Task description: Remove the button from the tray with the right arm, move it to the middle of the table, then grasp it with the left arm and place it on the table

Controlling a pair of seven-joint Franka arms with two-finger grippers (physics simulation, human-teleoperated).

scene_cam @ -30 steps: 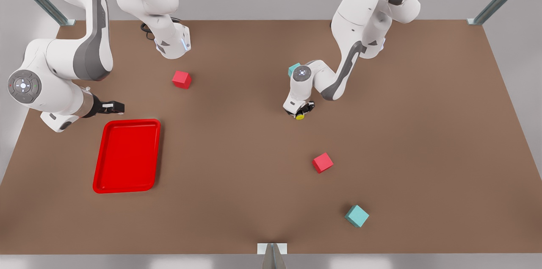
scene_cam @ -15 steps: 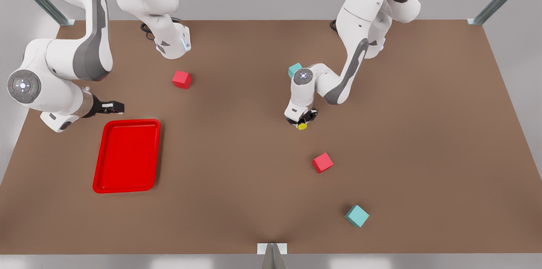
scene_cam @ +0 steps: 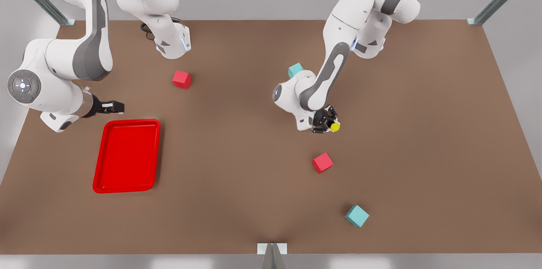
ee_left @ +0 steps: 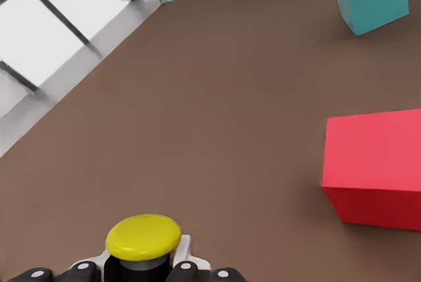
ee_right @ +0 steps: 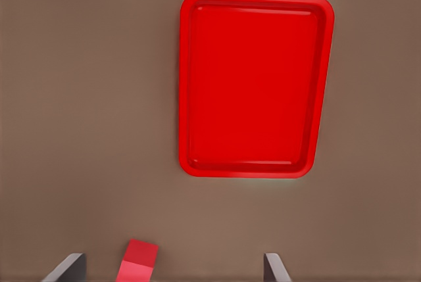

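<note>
Left gripper (scene_cam: 328, 124) clamped on button (scene_cam: 334, 126), held above table (scene_cam: 423, 133) near its middle, just up-table of red cube (scene_cam: 322, 162) in the front view. Judged step: set-down; next move calls for lowering to bare matt brown top, clear of cube, then release. Button: dark cylindrical body, glossy round yellow cap. Right gripper (scene_cam: 111, 107) waits beside tray (scene_cam: 127, 187), fingers apart. Tray: shallow, red, rimmed.

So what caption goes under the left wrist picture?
Left gripper holds the yellow-capped button above the table, near a red cube.
</note>
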